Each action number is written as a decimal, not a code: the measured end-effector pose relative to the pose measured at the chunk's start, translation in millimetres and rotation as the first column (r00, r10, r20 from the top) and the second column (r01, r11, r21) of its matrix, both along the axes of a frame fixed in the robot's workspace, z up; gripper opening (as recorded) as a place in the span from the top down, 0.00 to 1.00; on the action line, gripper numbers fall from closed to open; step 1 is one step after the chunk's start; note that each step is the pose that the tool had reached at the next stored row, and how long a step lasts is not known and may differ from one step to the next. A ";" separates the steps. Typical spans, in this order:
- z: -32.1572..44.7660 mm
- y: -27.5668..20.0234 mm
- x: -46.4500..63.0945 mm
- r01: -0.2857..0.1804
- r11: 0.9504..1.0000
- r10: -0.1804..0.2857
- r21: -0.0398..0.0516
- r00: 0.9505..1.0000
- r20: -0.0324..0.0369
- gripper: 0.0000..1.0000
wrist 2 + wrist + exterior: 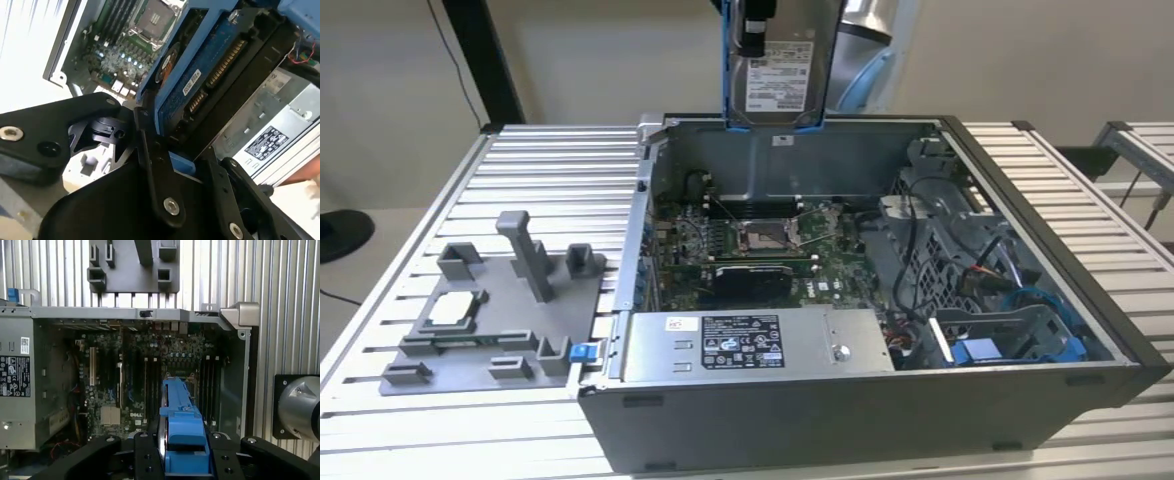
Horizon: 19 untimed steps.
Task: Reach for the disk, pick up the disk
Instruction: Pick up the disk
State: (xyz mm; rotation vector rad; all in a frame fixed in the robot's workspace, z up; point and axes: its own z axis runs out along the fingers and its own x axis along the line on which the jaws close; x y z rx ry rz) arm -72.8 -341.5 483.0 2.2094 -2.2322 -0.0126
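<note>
The disk [778, 85] hangs upright in the air above the back wall of the open computer case [854, 400]. Its white label faces the exterior view, and its blue bracket runs down both sides. My gripper [765, 35] is shut on its upper part. In the second wrist view the disk [200, 75] shows its circuit-board face and connector between the black fingers [152, 170] of the gripper [185, 167]. In the first wrist view the disk's blue bracket edge [181, 410] sits clamped in the gripper [182, 455], high over the motherboard [150, 370].
A long grey box with a black-and-white label [747, 345] lies along the case's near side. Cables and a blue drive bay [1001, 345] fill the case at the exterior view's right. On the slatted table [547, 160], a grey fixture [500, 310] holds a small white-topped chip [451, 307].
</note>
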 end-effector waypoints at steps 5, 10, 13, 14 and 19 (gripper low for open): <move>0.0 0.0 21.1 0.000 1.000 0.000 0.000 1.000 0.000 1.00; 0.0 0.0 42.4 0.000 1.000 0.000 0.000 1.000 0.000 1.00; 0.0 0.0 55.0 0.000 1.000 0.000 0.000 1.000 0.000 1.00; -0.1 0.0 59.0 0.000 1.000 0.000 0.000 1.000 0.000 1.00; 0.0 0.0 79.8 0.000 1.000 0.000 0.000 1.000 0.000 1.00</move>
